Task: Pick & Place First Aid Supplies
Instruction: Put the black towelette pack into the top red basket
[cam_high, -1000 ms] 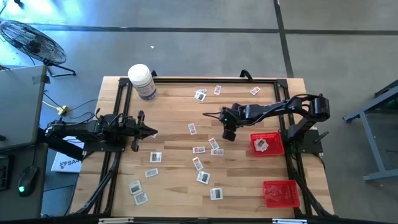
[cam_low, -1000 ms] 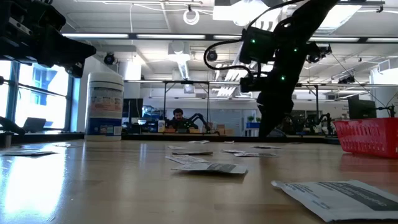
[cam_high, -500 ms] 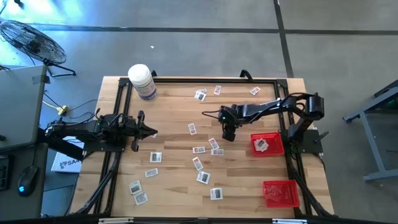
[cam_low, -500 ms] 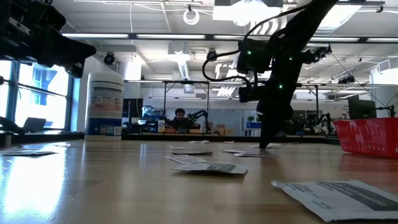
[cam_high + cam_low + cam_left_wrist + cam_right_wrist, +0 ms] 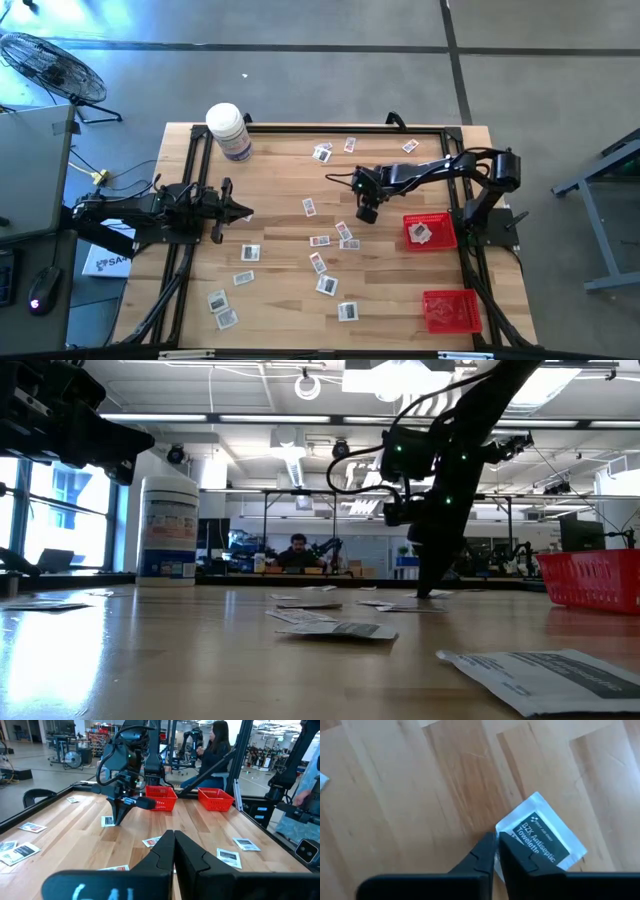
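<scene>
Several small white-grey packets lie flat and scattered over the wooden table [image 5: 280, 300]. My right gripper [image 5: 366, 213] points down at mid-table, left of the red basket [image 5: 430, 231], its tips at one packet [image 5: 540, 835] printed "Antiseptic Towelette"; the arm hides that packet from above. The low view shows the tips [image 5: 425, 595] down at the tabletop. My left gripper [image 5: 245, 212] waits shut, clear of everything, over the table's left side, and shows shut [image 5: 174, 840] in its own view. My right gripper is shut at the towelette packet's corner [image 5: 498, 829], coming from above and pointing down. The corner's white edge seems to run in between the two fingertips. The packet lies flat on the table.
A white bottle with a purple label [image 5: 228, 130] stands at the far left corner. One red basket holds a packet; a second red basket [image 5: 450, 310] sits near the right front corner. More packets [image 5: 343, 230] lie just beside the right gripper. People are in the room behind.
My right gripper has come down from above the table until its tips reach the tabletop at the packet. The left arm has kept still.
</scene>
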{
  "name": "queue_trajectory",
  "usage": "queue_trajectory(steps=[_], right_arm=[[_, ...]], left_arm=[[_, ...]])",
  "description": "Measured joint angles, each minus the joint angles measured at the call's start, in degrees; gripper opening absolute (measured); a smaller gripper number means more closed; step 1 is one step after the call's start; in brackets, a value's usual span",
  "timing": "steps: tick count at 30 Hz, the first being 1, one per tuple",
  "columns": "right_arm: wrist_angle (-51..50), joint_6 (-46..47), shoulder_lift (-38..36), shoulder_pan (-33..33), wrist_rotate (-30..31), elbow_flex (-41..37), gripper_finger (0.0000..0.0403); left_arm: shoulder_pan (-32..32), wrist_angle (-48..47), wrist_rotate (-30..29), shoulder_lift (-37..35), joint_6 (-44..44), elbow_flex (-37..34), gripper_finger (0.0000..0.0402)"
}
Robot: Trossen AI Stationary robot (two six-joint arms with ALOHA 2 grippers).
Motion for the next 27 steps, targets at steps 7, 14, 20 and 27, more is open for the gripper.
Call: queue_trajectory(steps=[7,14,20,27], right_arm=[[0.14,3.05,-0.43,-0.02,0.65,-0.13,0.0003],[-2.3,8.12,-5.74,0.79,-1.85,-0.61,0.0002],[-7.97,13.07,-15.04,4.56,-7.84,-0.37,0.0001],[-22.5,24.48,-29.44,13.18,-8.8,-0.31,0.0001]], left_arm=[[0.0,0.0,0.0,0.02,0.02,0.0,0.0],[0.0,0.0,0.0,0.0,0.01,0.0,0.0],[0.02,0.0,0.0,0.02,0.01,-0.01,0.0],[0.0,0.0,0.0,0.0,0.02,0.0,0.0]])
